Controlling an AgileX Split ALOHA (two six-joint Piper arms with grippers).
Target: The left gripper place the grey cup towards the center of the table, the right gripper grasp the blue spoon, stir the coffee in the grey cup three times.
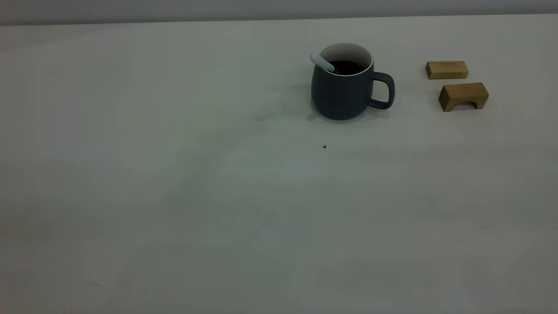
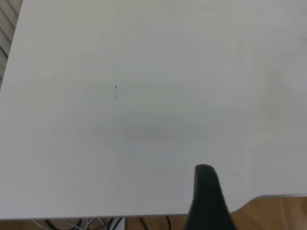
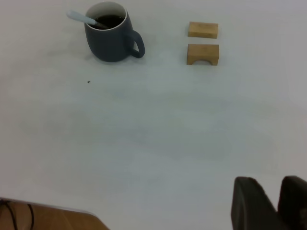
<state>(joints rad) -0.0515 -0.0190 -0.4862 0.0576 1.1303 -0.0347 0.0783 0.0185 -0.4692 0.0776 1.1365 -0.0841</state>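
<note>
A plain grey wall (image 1: 279, 8) runs behind the tabletop. Wooden floor (image 3: 48, 218) shows past the near edge, with dark cables (image 2: 96, 223) lying there.

I see two wooden blocks lying well apart from anything else: a plain rectangular block (image 1: 447, 69) farther back, and just beside it, nearer my cameras, an arch-shaped block (image 1: 463, 96) standing on its two feet, not touching.

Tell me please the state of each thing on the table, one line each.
grey cup: upright on the table, handle toward the wooden blocks
coffee: inside the cup
blue spoon: standing in the cup, handle leaning over the rim
flat wooden block: lying flat
arched wooden block: standing, arch down
</note>
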